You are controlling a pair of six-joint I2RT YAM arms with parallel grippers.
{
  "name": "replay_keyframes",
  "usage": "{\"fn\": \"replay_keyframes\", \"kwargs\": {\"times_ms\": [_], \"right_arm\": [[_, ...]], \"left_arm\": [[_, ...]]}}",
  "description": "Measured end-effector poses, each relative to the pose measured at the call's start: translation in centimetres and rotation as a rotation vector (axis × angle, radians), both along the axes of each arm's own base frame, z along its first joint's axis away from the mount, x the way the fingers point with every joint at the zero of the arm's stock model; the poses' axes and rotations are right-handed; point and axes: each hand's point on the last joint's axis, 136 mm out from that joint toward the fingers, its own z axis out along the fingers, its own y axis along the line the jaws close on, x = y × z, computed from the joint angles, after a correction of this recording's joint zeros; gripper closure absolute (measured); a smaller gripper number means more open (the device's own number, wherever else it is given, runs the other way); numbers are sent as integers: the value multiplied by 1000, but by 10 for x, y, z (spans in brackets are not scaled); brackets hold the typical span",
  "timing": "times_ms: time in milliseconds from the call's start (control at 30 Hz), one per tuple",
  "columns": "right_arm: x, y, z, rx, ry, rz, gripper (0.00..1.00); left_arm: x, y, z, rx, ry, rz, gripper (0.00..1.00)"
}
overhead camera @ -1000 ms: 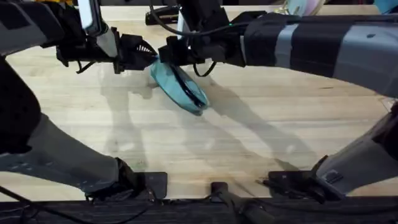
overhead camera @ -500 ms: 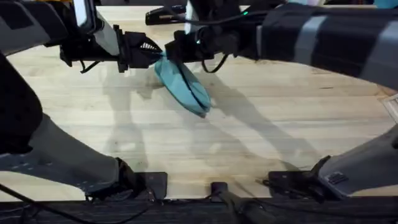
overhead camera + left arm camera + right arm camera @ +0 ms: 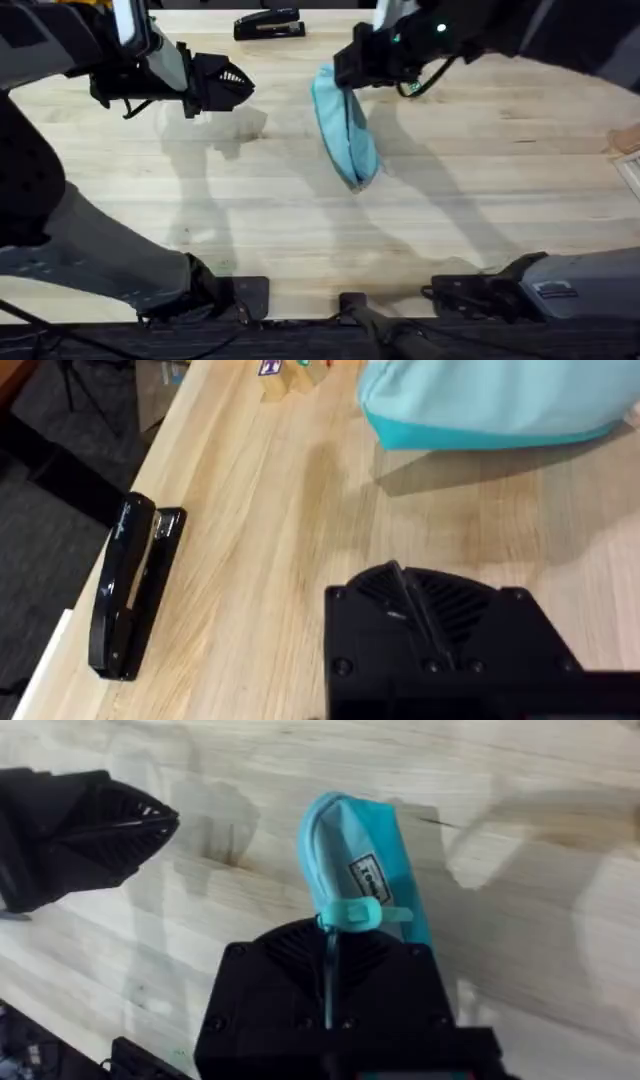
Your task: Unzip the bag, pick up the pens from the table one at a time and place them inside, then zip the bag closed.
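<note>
My right pincer (image 3: pixel 340 78) is closed on the bag (image 3: pixel 345 135), my left pincer (image 3: pixel 240 84) closed on nothing; next I must close its zipper.

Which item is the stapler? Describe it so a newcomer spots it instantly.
Start from the wooden table and look to its far edge, beyond the left gripper. The stapler lies flat there: black, long and hard, unlike the soft teal pouch nearby.

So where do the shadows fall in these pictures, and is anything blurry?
Overhead view: soft grey shadows of both arms streak the table toward the camera, and the near arm parts look blurred. Left wrist view: the bag casts a shadow beneath it. Right wrist view: shadows mottle the wood.
</note>
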Motion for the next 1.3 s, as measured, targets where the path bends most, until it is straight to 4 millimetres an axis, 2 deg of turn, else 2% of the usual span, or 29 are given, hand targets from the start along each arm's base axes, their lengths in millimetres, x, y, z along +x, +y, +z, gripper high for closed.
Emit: {"fn": "replay_keyframes", "kwargs": {"times_ms": [100,300,567,600,633,800,833,900,1133,1167,1200,1233,1300], "right_arm": [[-2,-9,3,-7,7,-17,969],[-4,-8,6,-1,6,-12,969],[-17,15,11,55,17,69,969],[-19,19,11,61,16,80,946],[-21,23,12,68,15,92,862],[-35,45,33,132,-29,166,150],[-38,47,37,139,-35,177,46],[-41,49,42,152,-43,187,8],[-41,50,44,157,-43,192,4],[-41,50,44,156,-45,193,4],[-41,49,44,156,-45,193,4],[-41,49,44,156,-45,192,4],[-41,49,44,156,-45,192,4]], "left_arm": [[0,-1,-1,3,1,-4,960],[0,-2,-1,6,2,-5,960],[0,0,-3,18,6,-4,960],[0,0,-3,20,6,-3,960],[0,0,-3,20,6,-3,960],[0,0,-4,22,7,-3,960],[0,0,-4,23,7,-3,960],[0,0,-4,23,7,-3,960],[0,0,-4,23,7,-3,959],[0,0,-4,25,4,-5,928],[0,0,-4,24,3,-4,812],[0,0,-4,26,2,-5,691],[0,0,-4,26,1,-5,372]]}}
